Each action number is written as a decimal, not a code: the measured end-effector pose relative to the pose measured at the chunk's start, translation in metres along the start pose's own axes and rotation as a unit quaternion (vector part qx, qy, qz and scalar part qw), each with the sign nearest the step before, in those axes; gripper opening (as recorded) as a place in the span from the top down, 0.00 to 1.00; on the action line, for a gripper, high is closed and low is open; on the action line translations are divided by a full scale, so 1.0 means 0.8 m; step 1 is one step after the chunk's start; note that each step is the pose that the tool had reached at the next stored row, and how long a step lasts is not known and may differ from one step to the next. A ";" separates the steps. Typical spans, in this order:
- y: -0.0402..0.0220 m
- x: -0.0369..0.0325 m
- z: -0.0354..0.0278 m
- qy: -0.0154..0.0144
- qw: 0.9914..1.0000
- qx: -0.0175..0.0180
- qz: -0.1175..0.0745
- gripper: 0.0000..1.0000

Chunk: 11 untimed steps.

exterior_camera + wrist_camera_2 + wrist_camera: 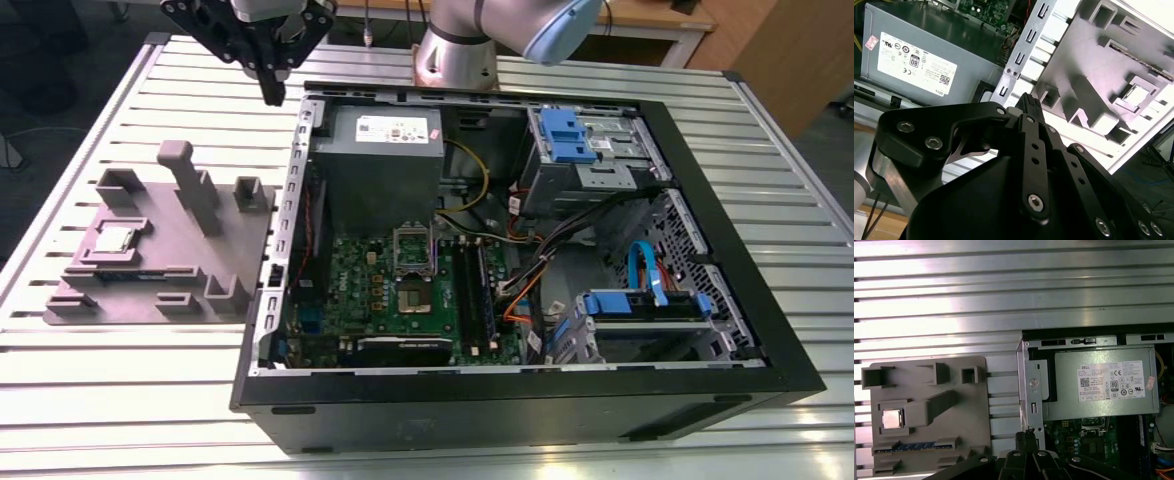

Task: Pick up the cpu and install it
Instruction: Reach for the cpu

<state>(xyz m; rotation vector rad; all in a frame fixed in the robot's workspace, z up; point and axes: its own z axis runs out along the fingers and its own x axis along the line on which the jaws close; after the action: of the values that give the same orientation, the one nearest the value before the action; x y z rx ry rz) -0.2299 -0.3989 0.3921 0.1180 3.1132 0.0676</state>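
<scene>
The cpu (114, 238) lies flat in a square pocket of the grey holder block (167, 275), silver top up, on the exterior view's left side of the table. It shows in both wrist views (892, 418) (1139, 95), seated in the pocket and with nothing touching it.

The holder block stands on the slatted metal table (134, 400), just beside the left wall of the open computer case (534, 405). Inside the case the grey power-supply box (380, 150) fills the far left corner. Nearer than it, on the green board, sits the dark socket (415, 258) with its metal frame.

The gripper (274, 92) hangs over the far left corner of the case, above the edge where the case wall meets the table. It is well apart from the cpu and farther back than the holder block. Its two black fingers are drawn together to a narrow tip (1028, 100) (1026, 436), and nothing is held between them.
</scene>
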 end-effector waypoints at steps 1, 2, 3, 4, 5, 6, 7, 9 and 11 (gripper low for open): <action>0.0000 0.0004 0.0000 0.000 1.000 0.000 0.000 0.90; 0.0000 0.0008 0.0000 0.000 1.000 0.000 0.000 0.90; -0.0001 0.0011 0.0000 0.000 1.000 0.000 0.000 0.90; -0.0001 0.0015 -0.0001 0.000 1.000 0.000 0.000 0.90; -0.0001 0.0019 -0.0001 0.000 1.000 0.000 0.000 0.90; -0.0002 0.0024 0.0000 0.000 1.000 0.000 0.000 0.90; -0.0002 0.0028 -0.0001 0.000 1.000 0.000 0.000 0.90; -0.0003 0.0036 -0.0001 0.000 1.000 0.000 0.000 0.90; -0.0003 0.0046 -0.0001 0.000 1.000 0.000 0.000 0.90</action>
<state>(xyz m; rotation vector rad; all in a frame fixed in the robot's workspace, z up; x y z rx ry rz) -0.2336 -0.3989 0.3921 0.1181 3.1132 0.0676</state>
